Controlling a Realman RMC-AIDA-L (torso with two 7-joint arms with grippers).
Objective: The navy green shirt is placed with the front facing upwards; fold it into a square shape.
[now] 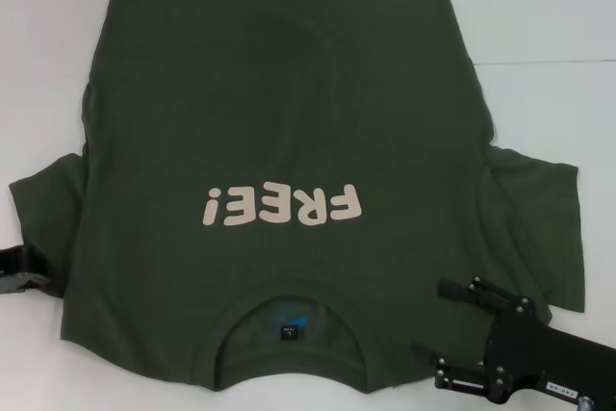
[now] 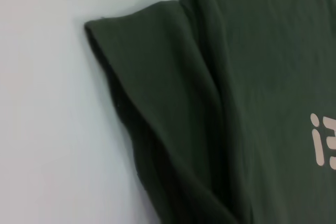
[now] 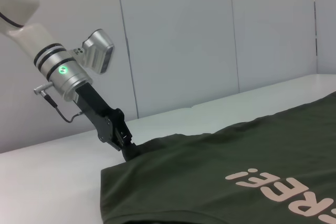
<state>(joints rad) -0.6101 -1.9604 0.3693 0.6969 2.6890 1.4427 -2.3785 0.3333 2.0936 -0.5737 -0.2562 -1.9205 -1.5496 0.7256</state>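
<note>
On the white table (image 1: 539, 7) the navy green shirt (image 1: 279, 122) is lying flat, front up, collar toward robot, hem away. Left gripper (image 1: 43, 271) is touching its left sleeve edge, right gripper (image 1: 445, 334) is hovering open at the collar-side corner; left fingers' state: nearly shut and closing.

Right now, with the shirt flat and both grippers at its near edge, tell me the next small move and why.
Probably close the left gripper on the left sleeve. The shirt lies spread face up on the table, nothing folded yet, and that gripper sits at the sleeve's edge. The right gripper sits open over the right shoulder.
</note>
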